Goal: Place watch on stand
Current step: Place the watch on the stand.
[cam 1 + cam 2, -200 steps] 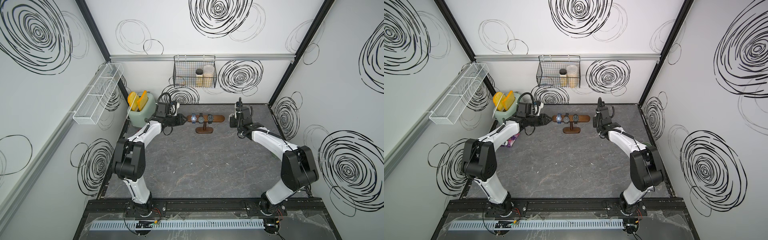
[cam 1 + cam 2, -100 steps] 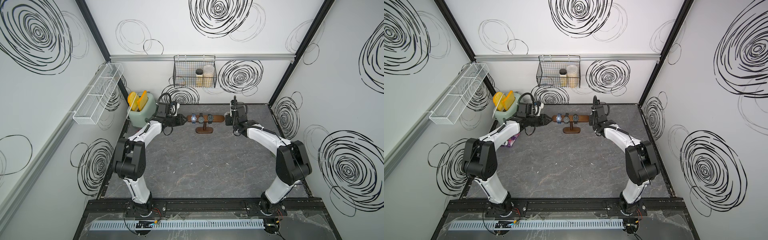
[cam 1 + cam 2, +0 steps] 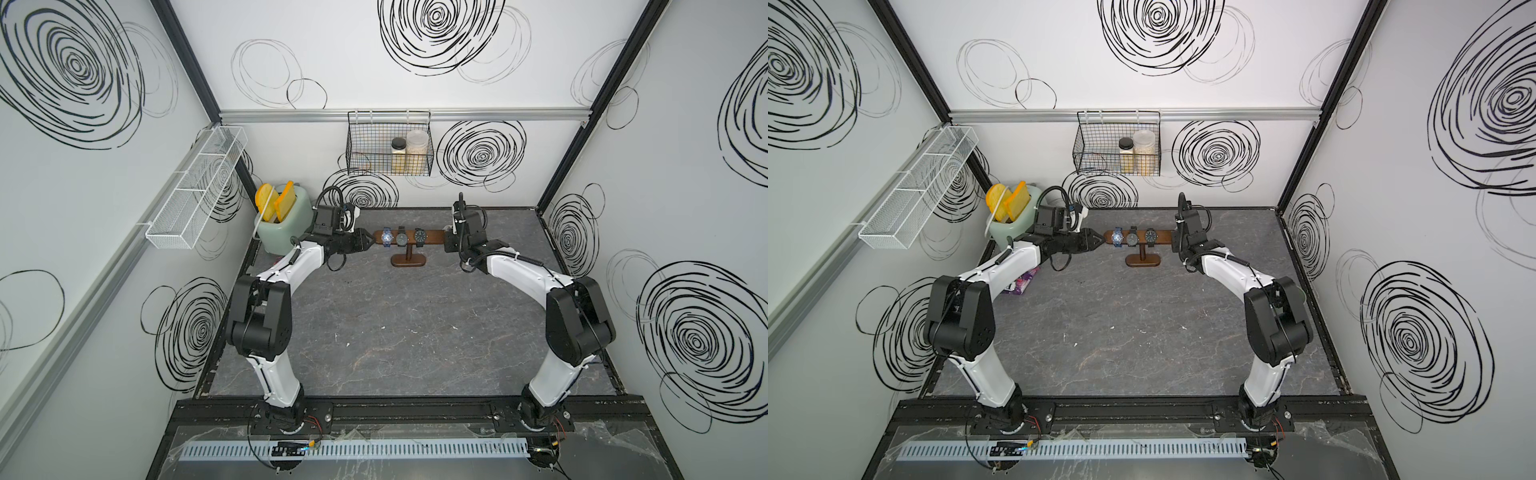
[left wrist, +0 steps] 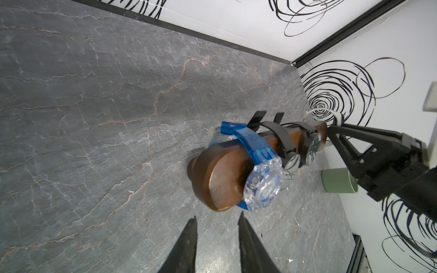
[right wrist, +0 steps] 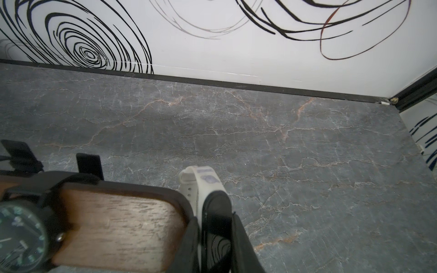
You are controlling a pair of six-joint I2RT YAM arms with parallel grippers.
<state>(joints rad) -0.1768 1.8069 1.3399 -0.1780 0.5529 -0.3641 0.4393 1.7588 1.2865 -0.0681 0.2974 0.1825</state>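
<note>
**White watch at the bar's right end, free wood lying to its left**

Starting on the left: the left gripper (image 4: 216, 218) hangs just off the left end of the stand (image 3: 434, 236), jaws a little apart with nothing between them. It points straight down the bar, near the tip but not touching.

Next along, the blue watch (image 4: 262, 182) is wrapped round the bar. Then comes a grey-faced watch (image 3: 402, 238), then a dark-faced watch (image 5: 21, 234), and the three fill the left and middle. After that there's a bare stretch of wood out to the rounded right end.

And there's the action: the white watch (image 5: 201, 182), its strap pinched between the fingers of the right gripper (image 5: 204, 219), right up against that rounded end. The right wrist view shows the strap just beside the wood. Whether the loop has caught the tip, I can't tell.

Here's what it turns on, as I read it. The bar's long axis runs left to right with the grippers facing each other across it, and the free space lies to the left of the white watch. So the loop needs to travel leftward along that axis, its opening square to the end. The right arm has the watch in hand; the left is placed only to steady the far end.
</note>
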